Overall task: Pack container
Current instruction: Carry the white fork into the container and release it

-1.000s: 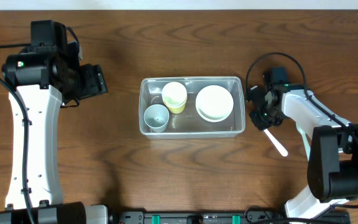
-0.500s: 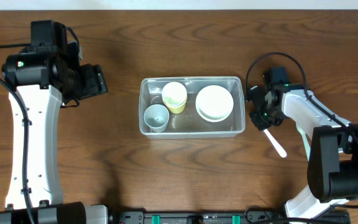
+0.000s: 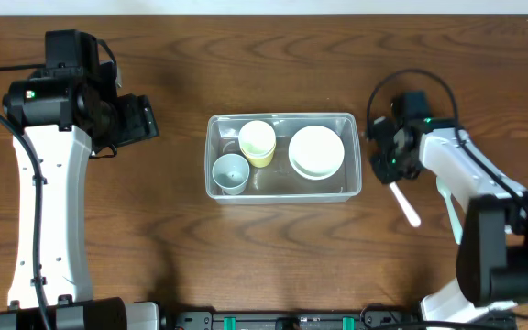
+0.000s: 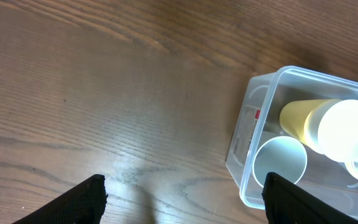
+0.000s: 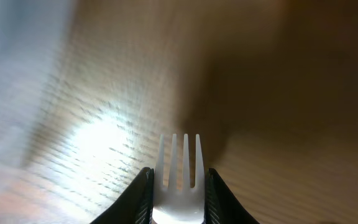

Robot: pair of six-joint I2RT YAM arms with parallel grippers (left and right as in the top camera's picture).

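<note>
The clear plastic container (image 3: pixel 214 126) sits mid-table and holds a yellow cup (image 3: pixel 258 143) standing upright, a pale blue cup (image 3: pixel 229 171) and white bowls (image 3: pixel 316 151). It also shows in the left wrist view (image 4: pixel 248 134). My right gripper (image 3: pixel 390 163) is just right of the container, shut on a white plastic fork (image 5: pixel 179 168) whose handle (image 3: pixel 407 207) sticks out toward the front. My left gripper (image 3: pixel 136 119) is open and empty, well left of the container, over bare table.
The wooden table (image 3: pixel 273 247) surrounds the container. The left arm (image 3: pixel 49 202) runs down the left side and the right arm (image 3: pixel 484 202) down the right side.
My right gripper with the fork has lifted and shifted slightly, and the fork handle has swung a little. The left arm has not moved.
</note>
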